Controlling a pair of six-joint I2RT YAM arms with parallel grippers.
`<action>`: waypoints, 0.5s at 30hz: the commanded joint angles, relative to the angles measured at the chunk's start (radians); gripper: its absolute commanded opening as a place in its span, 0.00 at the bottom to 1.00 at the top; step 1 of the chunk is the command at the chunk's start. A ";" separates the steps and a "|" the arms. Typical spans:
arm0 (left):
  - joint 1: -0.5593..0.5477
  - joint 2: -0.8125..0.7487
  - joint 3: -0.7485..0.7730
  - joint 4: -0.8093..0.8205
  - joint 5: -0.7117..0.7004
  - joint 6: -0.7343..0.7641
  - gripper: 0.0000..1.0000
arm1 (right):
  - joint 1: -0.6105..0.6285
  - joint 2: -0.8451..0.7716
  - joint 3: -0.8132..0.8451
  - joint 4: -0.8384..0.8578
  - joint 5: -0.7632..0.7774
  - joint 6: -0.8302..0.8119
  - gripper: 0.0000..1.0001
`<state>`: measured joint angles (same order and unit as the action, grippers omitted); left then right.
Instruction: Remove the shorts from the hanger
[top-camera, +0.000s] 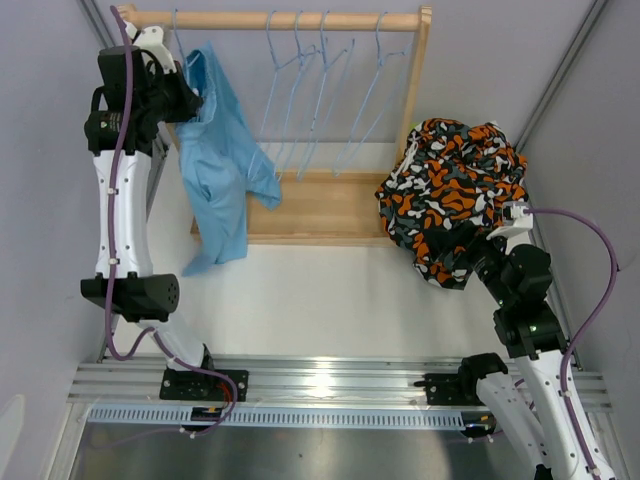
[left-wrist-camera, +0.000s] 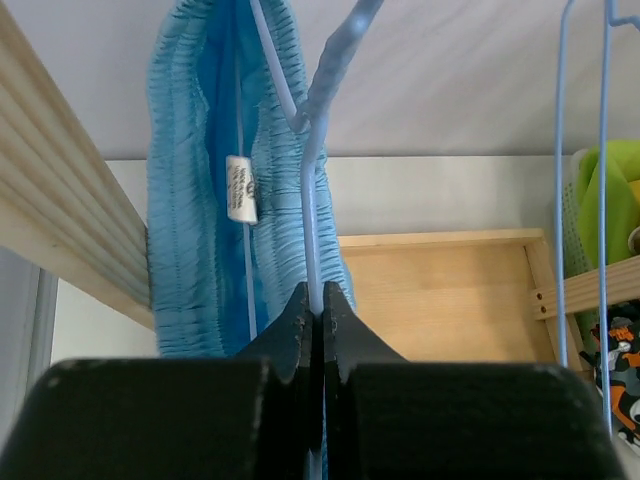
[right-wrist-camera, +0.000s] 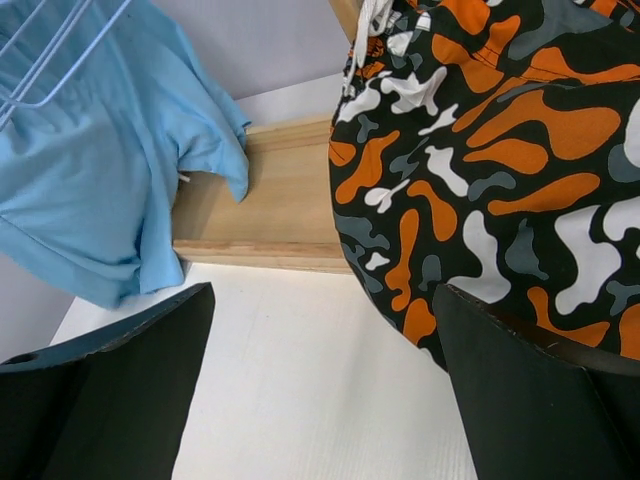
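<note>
Left gripper (left-wrist-camera: 315, 300): clenched on the wire of the hanger (left-wrist-camera: 309, 200), just beneath the gathered waistband of the light blue shorts (left-wrist-camera: 200, 210). This pinch pins the hanger so that it should not swing or slide along the rail (top-camera: 300, 18) while you draw the fabric off.

The light blue shorts are the only pair left on the rail. They hang at the far-left corner of the bench (top-camera: 330, 290), with one leg trailing over the rack base (top-camera: 320, 205). The empty hangers (left-wrist-camera: 604, 200) further along the rail carry nothing.

Right gripper (right-wrist-camera: 322, 295): released, with the jaws spread wide and nothing between them. It is well above the table near the right edge, beside the camouflage shorts (right-wrist-camera: 500, 150), which lie heaped at the right end of the rack. Its wrist view faces the blue hem across the base, and it looks like the free arm for the pull.

Judgement: the last removal is set up but not yet done. Pull the fabric downward and away from the pinched wire.
</note>
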<state>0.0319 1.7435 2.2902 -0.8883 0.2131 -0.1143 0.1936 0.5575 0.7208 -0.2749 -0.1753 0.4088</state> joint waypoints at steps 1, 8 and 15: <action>0.005 -0.071 0.055 0.025 0.015 -0.024 0.00 | 0.004 -0.011 0.008 0.025 0.007 -0.007 0.99; -0.012 -0.219 0.038 0.106 0.072 -0.036 0.00 | 0.006 -0.018 0.008 0.031 -0.003 0.016 0.99; -0.020 -0.370 -0.021 0.129 0.095 -0.036 0.00 | 0.006 -0.039 0.020 0.011 0.014 0.012 1.00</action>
<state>0.0200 1.4693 2.2711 -0.8871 0.2596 -0.1341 0.1936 0.5350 0.7204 -0.2771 -0.1730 0.4183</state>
